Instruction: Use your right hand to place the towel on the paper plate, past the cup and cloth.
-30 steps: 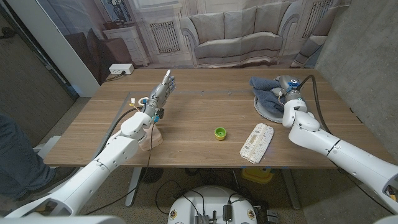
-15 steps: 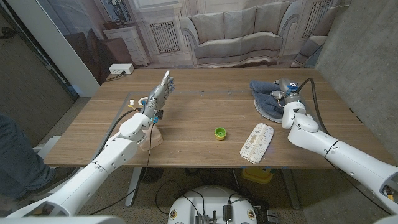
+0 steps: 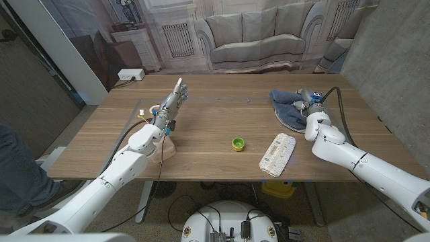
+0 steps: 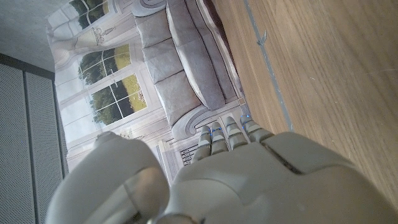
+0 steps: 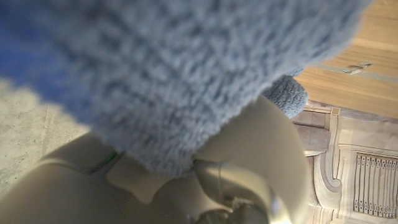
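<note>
The right hand (image 3: 310, 102) grips the blue towel (image 3: 287, 106), which lies over the paper plate (image 3: 290, 123) at the bench's (image 3: 208, 134) far right. The left hand (image 3: 172, 103) has fingers extended together, empty.

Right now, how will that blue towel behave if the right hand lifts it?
Likely floppy: the blue towel lies rumpled and draped over the paper plate. Its fluffy pile in the right wrist view suggests it is light and grippy. It may snag on the right hand.

Even, soft indoor light, faint shadows on the table (image 3: 215, 128), blue towel (image 5: 186, 68) blurred close to the lens
</note>
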Available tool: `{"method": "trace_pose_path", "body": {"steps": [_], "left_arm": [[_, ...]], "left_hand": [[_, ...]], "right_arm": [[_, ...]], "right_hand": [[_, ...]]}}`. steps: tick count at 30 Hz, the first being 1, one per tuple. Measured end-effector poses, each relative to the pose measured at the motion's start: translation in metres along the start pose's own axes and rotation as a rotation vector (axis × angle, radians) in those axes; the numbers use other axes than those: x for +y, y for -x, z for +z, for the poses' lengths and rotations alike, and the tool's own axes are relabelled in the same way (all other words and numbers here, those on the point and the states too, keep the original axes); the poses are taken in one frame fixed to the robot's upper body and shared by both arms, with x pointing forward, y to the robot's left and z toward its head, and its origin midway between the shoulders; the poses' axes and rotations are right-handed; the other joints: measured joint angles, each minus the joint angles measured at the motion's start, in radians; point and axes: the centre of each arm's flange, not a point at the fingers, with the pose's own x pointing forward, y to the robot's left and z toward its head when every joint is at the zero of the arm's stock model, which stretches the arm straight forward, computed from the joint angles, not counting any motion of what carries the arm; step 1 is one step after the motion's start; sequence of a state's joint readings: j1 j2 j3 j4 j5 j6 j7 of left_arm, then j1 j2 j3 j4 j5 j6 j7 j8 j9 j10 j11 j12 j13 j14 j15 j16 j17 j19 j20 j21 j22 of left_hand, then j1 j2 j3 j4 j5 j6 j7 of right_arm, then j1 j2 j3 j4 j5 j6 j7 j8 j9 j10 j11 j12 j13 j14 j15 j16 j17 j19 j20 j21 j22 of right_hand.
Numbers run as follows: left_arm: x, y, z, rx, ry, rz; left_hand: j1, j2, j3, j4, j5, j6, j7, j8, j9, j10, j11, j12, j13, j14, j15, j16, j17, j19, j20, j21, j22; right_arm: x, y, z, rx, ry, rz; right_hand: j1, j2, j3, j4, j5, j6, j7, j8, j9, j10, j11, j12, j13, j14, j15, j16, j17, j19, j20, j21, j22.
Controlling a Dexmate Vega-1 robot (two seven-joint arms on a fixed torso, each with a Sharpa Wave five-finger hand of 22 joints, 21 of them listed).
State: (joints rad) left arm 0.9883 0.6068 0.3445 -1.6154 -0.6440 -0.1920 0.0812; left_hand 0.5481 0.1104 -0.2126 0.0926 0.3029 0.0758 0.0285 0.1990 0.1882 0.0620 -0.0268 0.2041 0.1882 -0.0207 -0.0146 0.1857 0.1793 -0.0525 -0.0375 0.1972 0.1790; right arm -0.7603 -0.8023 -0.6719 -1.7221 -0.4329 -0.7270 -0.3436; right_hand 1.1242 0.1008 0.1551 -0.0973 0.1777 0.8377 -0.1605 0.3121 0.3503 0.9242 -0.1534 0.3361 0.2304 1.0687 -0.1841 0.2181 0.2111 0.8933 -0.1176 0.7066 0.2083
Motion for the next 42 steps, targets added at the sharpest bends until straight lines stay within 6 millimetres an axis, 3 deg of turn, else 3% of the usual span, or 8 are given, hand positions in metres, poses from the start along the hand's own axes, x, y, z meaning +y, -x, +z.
{"method": "trace_pose_path", "body": {"steps": [8,10,20,26,42], "left_arm": [[0.003,0.005,-0.003,0.004,0.004,0.007],[0.004,0.006,-0.004,0.006,0.004,0.008],[0.006,0.009,-0.004,0.003,0.004,0.01],[0.007,0.01,-0.003,0.004,0.003,0.01],[0.008,0.01,-0.003,0.003,0.002,0.005]], "left_hand": [[0.0,0.0,0.0,0.0,0.0,0.0,0.0,0.0,0.0,0.005,-0.005,0.0,0.0,0.0,0.0,0.0,0.0,0.0,0.0,0.0,0.0],[0.0,0.0,0.0,0.0,0.0,0.0,0.0,0.0,0.0,0.005,-0.005,0.0,0.0,0.005,0.005,0.0,0.0,0.0,0.0,0.0,0.0],[0.0,0.0,-0.004,0.004,-0.004,0.009,-0.002,0.0,0.0,0.009,-0.002,0.0,0.0,0.005,0.005,0.0,0.0,0.0,0.0,0.0,0.0],[0.0,0.0,-0.004,0.004,-0.004,0.009,-0.002,0.0,0.0,0.009,-0.002,0.0,0.0,0.005,0.005,0.0,0.0,0.0,0.0,0.0,0.0],[0.0,0.0,-0.004,0.004,-0.004,0.009,-0.002,0.0,0.0,0.011,-0.003,0.0,0.0,0.005,0.005,0.0,0.0,0.0,0.0,0.0,0.0]], "right_arm": [[0.006,0.002,0.001,0.001,-0.01,0.034],[0.007,0.002,0.0,0.003,-0.011,0.039],[0.011,0.003,0.003,-0.001,-0.012,0.063],[0.012,0.003,0.003,-0.002,-0.015,0.071],[0.011,0.003,0.004,-0.007,-0.022,0.083]], "right_hand": [[-0.021,0.002,-0.018,0.018,0.0,-0.002,0.002,-0.011,-0.005,-0.012,0.012,-0.012,-0.001,-0.023,0.012,0.0,0.002,-0.009,0.001,0.0,-0.004],[-0.071,0.018,-0.022,0.025,0.0,-0.002,0.002,-0.013,-0.005,-0.012,0.012,-0.012,-0.001,-0.026,0.01,0.0,0.003,-0.013,-0.002,0.0,-0.004],[-0.142,0.001,-0.048,0.053,0.0,-0.015,0.007,-0.028,-0.004,-0.034,0.019,-0.019,0.005,-0.067,0.027,-0.01,0.003,-0.032,0.007,-0.004,-0.013],[-0.157,-0.001,-0.053,0.058,0.0,-0.025,0.007,-0.036,-0.003,-0.054,0.025,-0.028,0.006,-0.092,0.037,-0.014,0.003,-0.047,0.011,-0.012,-0.013],[-0.191,-0.012,-0.068,0.059,0.004,-0.111,0.017,-0.083,-0.003,-0.175,0.046,-0.077,0.009,-0.3,0.098,-0.027,0.013,-0.145,0.037,-0.081,-0.031]]}}
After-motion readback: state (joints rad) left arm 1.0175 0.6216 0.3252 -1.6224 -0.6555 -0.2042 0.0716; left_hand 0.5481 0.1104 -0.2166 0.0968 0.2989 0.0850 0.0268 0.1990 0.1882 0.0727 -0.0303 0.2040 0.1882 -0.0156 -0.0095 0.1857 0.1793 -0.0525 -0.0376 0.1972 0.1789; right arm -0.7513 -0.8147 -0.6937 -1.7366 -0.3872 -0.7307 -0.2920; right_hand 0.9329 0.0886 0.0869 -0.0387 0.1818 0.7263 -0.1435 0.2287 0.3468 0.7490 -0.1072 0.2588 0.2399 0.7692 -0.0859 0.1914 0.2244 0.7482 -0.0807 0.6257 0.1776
